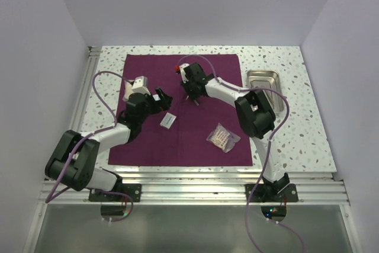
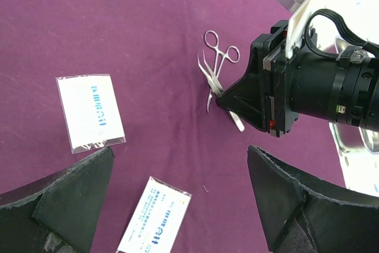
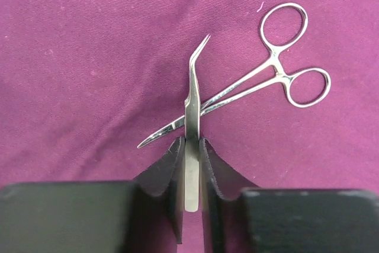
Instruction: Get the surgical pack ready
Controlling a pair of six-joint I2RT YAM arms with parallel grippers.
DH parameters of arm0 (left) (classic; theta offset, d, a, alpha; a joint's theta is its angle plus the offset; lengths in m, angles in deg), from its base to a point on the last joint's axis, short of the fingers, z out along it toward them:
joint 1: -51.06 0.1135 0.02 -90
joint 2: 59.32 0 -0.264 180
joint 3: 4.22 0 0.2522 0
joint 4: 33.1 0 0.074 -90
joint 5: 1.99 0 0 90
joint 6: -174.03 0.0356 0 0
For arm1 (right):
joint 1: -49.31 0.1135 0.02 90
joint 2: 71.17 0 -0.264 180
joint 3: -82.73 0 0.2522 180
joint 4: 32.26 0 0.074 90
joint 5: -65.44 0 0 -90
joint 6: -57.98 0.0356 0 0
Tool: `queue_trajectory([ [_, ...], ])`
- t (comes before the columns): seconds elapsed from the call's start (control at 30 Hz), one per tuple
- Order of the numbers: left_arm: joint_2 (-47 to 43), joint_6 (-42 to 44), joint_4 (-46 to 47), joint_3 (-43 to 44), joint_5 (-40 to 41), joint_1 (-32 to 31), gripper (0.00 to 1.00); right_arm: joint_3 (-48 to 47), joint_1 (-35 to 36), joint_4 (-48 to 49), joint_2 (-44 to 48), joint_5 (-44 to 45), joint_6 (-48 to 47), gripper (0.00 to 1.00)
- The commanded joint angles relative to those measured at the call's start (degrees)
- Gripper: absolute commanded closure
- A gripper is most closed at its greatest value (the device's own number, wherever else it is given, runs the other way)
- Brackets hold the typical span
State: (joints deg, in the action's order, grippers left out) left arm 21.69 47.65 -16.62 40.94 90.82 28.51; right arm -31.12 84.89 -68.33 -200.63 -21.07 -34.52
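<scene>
— Over the far middle of the plum-maroon fabric drape (image 1: 148, 146), which lies spread flat across the centre of the speckled table (image 1: 296, 122), I have the right gripper (image 3: 191, 146) clamped on the flat shank of a pair of angled steel tweezers (image 3: 192, 111).

— And the ring-handled steel forceps (image 3: 260, 70)?

— Lying on the cloth, its tips passing under my tweezers and its rings out to the right in my wrist view. I can't tell whether the two touch.

— So how would you set the tweezers down?

— I'd shift sideways first so they clear the forceps, then lower until the metal lies flat. After that I'd part the fingers slowly, so nothing flicks or drags the cloth into a wrinkle.

— Left arm?

— The left gripper (image 2: 180, 167) hangs with its fingers spread wide and nothing between them, above two white printed sachets (image 2: 90, 111) nearer me. I'd hold it off the cloth. The shiny steel tray (image 1: 263, 73) sits at the far right, off the drape. A clear bag (image 1: 223, 137) of pale contents lies near right.
</scene>
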Motion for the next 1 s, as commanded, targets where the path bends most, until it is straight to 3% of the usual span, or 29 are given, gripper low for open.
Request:
queue_trajectory([
  [0.0,0.2,1.4,0.88,1.91,0.36,-0.22,0.02,-1.43,-0.42,-0.81,-0.7,0.12,0.48,0.88],
  [0.27,0.02,1.75,0.87,2.09,0.44,-0.48,0.04,6.74,-3.13,3.14,10.45,-3.22,4.06,0.93],
  [0.57,1.07,1.93,0.52,2.79,-0.08,-1.27,0.03,18.61,-19.03,3.5,26.45,3.36,10.4,0.94],
  [0.8,5.11,2.54,-0.88,5.86,-1.84,-2.06,0.02,20.38,-34.67,0.42,24.1,6.1,14.98,0.94],
  [0.97,8.8,3.07,-2.64,8.5,-4.04,-2.59,0.02,19.41,-37.51,0.42,19.0,3.37,15.77,0.94],
])
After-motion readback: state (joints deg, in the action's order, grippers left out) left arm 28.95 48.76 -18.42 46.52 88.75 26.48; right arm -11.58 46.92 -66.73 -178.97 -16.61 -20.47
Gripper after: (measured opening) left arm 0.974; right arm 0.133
